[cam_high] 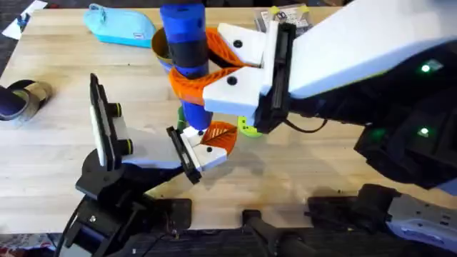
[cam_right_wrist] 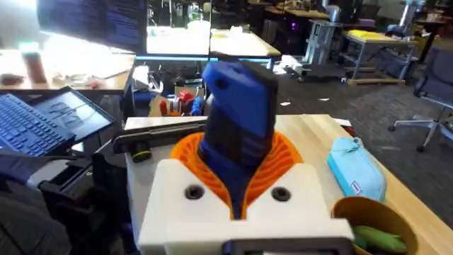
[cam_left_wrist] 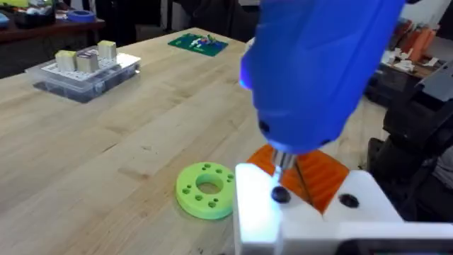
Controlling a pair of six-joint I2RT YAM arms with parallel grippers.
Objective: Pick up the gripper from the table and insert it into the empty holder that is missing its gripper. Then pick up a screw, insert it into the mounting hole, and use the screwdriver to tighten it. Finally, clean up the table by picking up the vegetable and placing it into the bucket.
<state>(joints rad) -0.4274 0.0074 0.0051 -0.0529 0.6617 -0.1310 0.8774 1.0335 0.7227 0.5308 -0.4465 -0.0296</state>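
Two arms are met over the middle of the table (cam_high: 57,86) in the overhead view. The screwdriver (cam_high: 184,36) is held upright by the right gripper (cam_high: 214,75), whose orange pads are closed around the blue handle. Below it, the left gripper (cam_high: 207,143) is seen with its white fingers and orange pads, but it cannot be told whether they are open or closed. A lime-green ring (cam_high: 248,128) lies just to the right of it, and the bucket (cam_high: 161,46) stands at the far side, partly hidden behind the screwdriver, with a light-blue pouch (cam_high: 121,25) to its left.

From the left wrist, the screwdriver (cam_left_wrist: 318,71) is seen large and close, its metal tip (cam_left_wrist: 281,161) pointing down at a dark screw head (cam_left_wrist: 279,195) on a white part (probably the mounted gripper). The lime-green ring (cam_left_wrist: 205,188) lies beside it.

From the right wrist, the handle (cam_right_wrist: 237,120) is clamped between the orange pads (cam_right_wrist: 283,159), and the bucket (cam_right_wrist: 371,223) appears with something green already inside.

To tighten well, the shaft should be kept vertical and centred on the screw, with steady downward pressure, so that the tip is not slipped out.
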